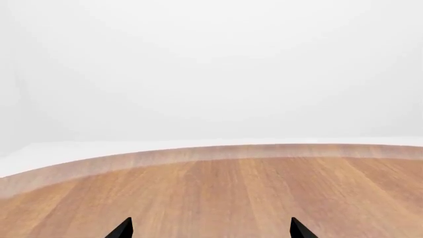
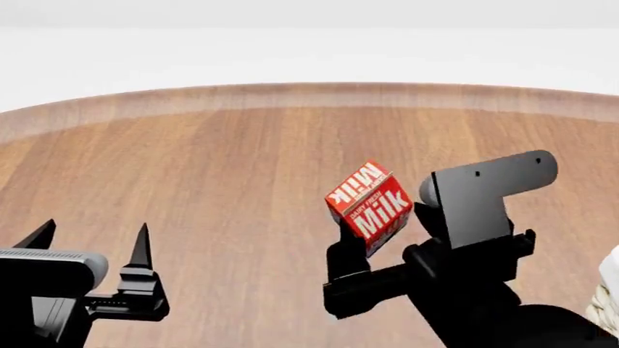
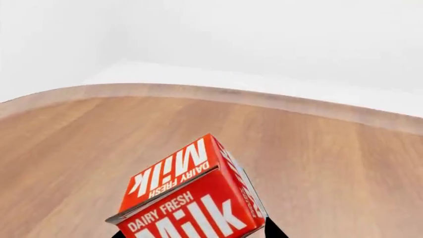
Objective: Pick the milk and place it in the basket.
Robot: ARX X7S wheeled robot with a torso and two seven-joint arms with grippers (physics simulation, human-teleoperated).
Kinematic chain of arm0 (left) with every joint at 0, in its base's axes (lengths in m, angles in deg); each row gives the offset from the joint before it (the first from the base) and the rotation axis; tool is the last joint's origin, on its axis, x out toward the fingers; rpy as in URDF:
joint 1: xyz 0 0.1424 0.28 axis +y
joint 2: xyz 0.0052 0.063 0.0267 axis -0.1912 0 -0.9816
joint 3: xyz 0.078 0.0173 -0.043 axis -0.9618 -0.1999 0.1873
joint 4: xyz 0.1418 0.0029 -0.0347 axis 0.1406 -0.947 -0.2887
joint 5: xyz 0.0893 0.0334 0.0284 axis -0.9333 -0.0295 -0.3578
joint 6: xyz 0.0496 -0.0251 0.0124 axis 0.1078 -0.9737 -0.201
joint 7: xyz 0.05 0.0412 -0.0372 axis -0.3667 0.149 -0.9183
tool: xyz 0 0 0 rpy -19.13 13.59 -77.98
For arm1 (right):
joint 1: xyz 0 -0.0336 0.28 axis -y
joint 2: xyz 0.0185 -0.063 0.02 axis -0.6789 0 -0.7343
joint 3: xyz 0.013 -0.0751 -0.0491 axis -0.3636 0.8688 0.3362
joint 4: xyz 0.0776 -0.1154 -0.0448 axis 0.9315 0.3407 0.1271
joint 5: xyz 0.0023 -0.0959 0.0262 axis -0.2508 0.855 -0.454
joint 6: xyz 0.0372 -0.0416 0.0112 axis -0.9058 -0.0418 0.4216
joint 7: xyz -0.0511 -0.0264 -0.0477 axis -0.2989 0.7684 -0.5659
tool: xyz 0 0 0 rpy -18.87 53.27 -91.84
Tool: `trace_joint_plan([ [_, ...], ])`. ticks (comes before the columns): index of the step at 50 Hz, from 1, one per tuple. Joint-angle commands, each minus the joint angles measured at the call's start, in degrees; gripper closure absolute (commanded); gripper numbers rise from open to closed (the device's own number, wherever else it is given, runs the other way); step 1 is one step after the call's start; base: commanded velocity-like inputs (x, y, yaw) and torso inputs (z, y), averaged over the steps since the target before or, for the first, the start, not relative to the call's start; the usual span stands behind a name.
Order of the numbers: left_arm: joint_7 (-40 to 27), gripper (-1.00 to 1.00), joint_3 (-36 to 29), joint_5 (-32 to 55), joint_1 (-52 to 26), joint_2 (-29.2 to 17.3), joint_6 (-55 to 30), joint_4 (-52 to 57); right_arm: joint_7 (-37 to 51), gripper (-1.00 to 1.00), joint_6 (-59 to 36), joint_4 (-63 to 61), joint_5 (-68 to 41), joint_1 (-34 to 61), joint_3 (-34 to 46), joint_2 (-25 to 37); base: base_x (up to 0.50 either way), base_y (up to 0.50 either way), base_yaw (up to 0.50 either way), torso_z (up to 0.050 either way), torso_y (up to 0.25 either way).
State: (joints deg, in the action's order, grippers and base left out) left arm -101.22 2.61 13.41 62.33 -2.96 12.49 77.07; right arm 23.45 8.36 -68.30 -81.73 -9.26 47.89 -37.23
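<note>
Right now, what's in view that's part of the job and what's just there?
Job: milk, tilted in the right claw; basket, only an edge showing at far right.
Just there: table; left claw, open, holding nothing.

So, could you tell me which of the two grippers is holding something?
The right gripper: it grips the tilted milk above the table; the left gripper is open and empty.

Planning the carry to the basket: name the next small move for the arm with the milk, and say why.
Probably swing the right gripper toward the robot's right. Its jaws hold the milk tilted, seemingly clear of the table, and only a sliver of the basket shows at the head view's right edge.
</note>
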Motion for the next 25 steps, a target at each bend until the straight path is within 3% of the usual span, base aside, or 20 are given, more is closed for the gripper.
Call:
trace_joint_plan([
  [1, -0.1, -1.00, 0.0, 0.3, -0.2, -0.2, 0.3, -0.5, 10.3, 1.00, -15.9, -8.8, -10.1, 8.6, -14.8, -0.2, 0.00, 0.00, 0.00, 0.000, 0.000],
  [14, 0.0, -1.00, -0.3, 0.3, -0.4, -0.3, 1.1, -1.6, 53.8, 1.00, -13.9, 0.5, -53.2, 12.0, -23.7, 16.5, 0.00, 0.00, 0.00, 0.000, 0.001],
  [25, -0.2, -1.00, -0.3, 0.5, -0.6, -0.4, 1.2, -1.9, 64.5, 1.00, -8.3, 6.0, -63.1, 10.4, -27.7, 27.9, 0.00, 0.00, 0.00, 0.000, 0.002],
])
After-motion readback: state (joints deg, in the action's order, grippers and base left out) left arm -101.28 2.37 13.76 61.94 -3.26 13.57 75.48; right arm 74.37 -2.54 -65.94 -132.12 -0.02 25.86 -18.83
